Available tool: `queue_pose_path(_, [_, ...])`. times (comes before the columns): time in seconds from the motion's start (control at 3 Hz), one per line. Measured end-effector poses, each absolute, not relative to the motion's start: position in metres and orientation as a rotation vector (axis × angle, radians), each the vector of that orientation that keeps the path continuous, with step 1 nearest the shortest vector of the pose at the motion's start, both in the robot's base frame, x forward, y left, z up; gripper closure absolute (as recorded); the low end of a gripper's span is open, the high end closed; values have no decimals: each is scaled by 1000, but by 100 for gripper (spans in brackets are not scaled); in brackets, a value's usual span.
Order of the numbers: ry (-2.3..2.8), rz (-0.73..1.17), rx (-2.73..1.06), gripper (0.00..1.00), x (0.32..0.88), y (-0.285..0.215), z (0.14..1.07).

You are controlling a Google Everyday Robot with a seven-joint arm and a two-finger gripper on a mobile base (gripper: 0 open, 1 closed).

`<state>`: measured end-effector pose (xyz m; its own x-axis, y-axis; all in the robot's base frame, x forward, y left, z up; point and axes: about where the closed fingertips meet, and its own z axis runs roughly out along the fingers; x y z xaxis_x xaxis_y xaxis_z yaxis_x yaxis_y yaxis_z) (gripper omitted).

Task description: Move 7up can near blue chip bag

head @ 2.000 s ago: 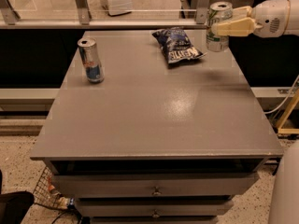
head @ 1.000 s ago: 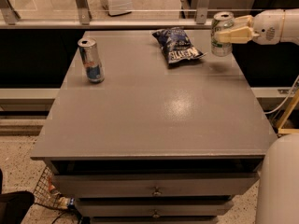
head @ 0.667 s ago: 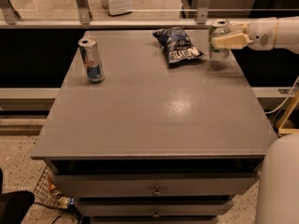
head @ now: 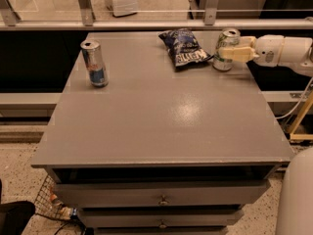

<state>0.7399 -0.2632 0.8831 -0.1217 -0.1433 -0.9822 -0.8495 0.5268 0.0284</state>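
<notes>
Since 2 s ago the 7up can (head: 228,38) has come down from a raised hold and now looks to be standing on the tabletop (head: 161,116); whether the base is fully seated I cannot tell.

Left to right:
- Wire mesh basket (head: 48,204) on the speckled floor at the lower left.
- Slim silver-and-blue can (head: 95,63), a tall upright cylinder near the left edge, well apart from everything else.
- Tabletop is matte grey laminate with a soft glare patch; drawers (head: 161,194) with small knobs sit below it.
- Blue chip bag (head: 185,48): dark glossy film, crinkled, lying flat at the rear centre.
- 7up can: short, wide, silver-white with green print, upright, just right of the bag.
- Gripper (head: 223,51): cream fingers clamped on the can, reaching in from the right on a smooth white arm (head: 286,50).
</notes>
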Motion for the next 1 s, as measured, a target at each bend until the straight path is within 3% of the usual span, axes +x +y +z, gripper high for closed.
queue_pose_path(0.33, [1601,756,-867,84,740,-263,886])
queue_pose_path(1.0, [1601,757,-867,38,740,-263,887])
